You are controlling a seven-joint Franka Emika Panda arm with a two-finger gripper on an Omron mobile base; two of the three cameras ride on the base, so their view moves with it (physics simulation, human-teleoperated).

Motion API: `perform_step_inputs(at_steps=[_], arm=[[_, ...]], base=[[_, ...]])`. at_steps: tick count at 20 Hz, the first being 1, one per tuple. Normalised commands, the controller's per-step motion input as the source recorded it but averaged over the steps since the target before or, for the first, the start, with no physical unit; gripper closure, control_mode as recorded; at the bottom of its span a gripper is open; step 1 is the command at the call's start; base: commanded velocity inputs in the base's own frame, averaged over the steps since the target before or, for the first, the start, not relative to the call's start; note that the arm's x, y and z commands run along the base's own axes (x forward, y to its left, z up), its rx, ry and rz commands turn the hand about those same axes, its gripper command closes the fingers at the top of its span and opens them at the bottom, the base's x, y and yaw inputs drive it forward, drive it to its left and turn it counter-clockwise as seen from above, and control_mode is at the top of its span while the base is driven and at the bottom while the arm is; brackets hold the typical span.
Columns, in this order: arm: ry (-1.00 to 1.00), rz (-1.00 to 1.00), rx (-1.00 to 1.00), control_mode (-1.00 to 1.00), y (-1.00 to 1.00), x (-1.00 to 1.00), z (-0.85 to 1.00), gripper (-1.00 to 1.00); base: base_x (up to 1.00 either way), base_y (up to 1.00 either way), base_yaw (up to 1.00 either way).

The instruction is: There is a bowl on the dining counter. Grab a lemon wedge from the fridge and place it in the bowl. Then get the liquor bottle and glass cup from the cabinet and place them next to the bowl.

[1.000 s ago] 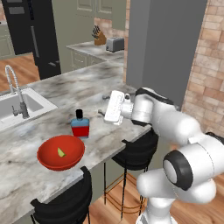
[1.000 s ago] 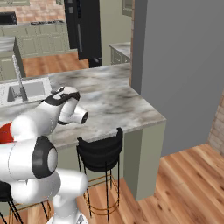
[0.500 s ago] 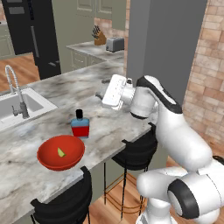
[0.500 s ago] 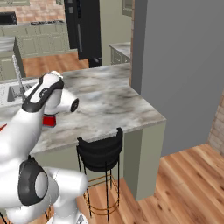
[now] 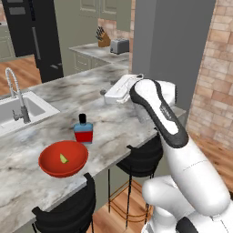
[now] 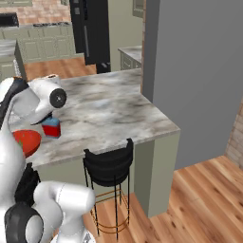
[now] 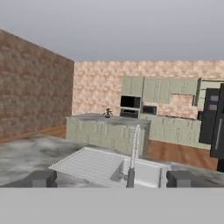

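The red bowl [image 5: 50, 164] sits near the front edge of the dining counter [image 5: 113, 119] and holds a small yellow-green lemon wedge [image 5: 63, 158]. Just behind it stands the liquor bottle [image 5: 83, 130], red with a black cap; the right base view has the bottle [image 6: 51, 127] beside the bowl [image 6: 24, 141]. My gripper [image 5: 104, 93] hovers above the counter, right of the bottle and higher than it, pointing toward the sink. In the hand view the gripper [image 7: 111, 179] is open, fingertips [image 7: 41, 178] wide apart with nothing between them. The black fridge [image 5: 34, 38] stands far back. The glass cup is out of view.
An inset sink [image 5: 28, 108] with a tall steel tap [image 5: 16, 93] lies at the counter's left. Black stools [image 5: 143, 159] stand along the near side. A grey pillar [image 6: 199, 71] rises at the counter's right end. Sage-green wall cabinets [image 7: 155, 89] line the far brick wall.
The hand has risen from beside the bottle and swung toward the sink, with the arm stretching upward. Jaws stayed open. Bowl, wedge and bottle have not moved.
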Motion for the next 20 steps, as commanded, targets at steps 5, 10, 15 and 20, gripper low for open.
perform_step_inputs(at_steps=[5, 10, 15, 20], arm=[[0.47, -0.22, -0.32, -1.0, -0.34, -0.71, 0.0, -1.0], [0.39, -0.21, -0.34, -1.0, -0.57, -0.54, 0.13, -1.0], [0.34, -0.16, -0.31, -1.0, -0.51, -0.62, 0.04, -1.0], [0.26, -0.09, -0.25, -1.0, -0.17, -0.58, -0.17, -1.0]], base=[[0.0, 0.0, 0.0], [0.0, 0.0, 0.0], [0.0, 0.0, 0.0], [0.0, 0.0, 0.0]])
